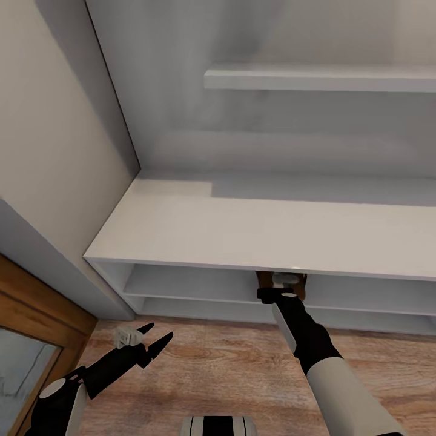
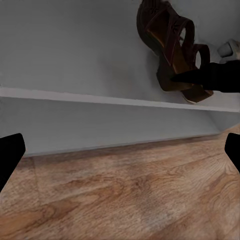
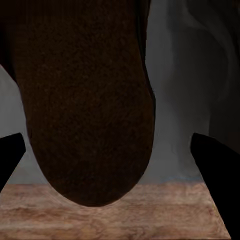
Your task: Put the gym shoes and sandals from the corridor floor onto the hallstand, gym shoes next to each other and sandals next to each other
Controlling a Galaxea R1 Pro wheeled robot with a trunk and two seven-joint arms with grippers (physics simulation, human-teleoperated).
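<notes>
The white hallstand (image 1: 254, 233) fills the middle of the head view, with its thick top and two open tiers below. A dark brown sandal (image 2: 172, 47) stands tilted on the upper tier (image 2: 100, 95), and its brown edge (image 1: 264, 280) shows under the top's front lip. My right gripper (image 1: 280, 286) reaches into that tier, open, with one black finger (image 2: 207, 77) against the sandal's heel end. The sandal's dark sole (image 3: 85, 100) stands between and just ahead of the spread fingertips (image 3: 212, 165). My left gripper (image 1: 154, 340) hangs open over the corridor floor (image 1: 218, 363). The gym shoes are out of view.
A floating wall shelf (image 1: 321, 79) hangs above the hallstand. A beige wall (image 1: 42, 121) and a wooden door frame with glass (image 1: 27, 339) close off the left side. The lower tier (image 2: 100, 125) sits just above the wood planks.
</notes>
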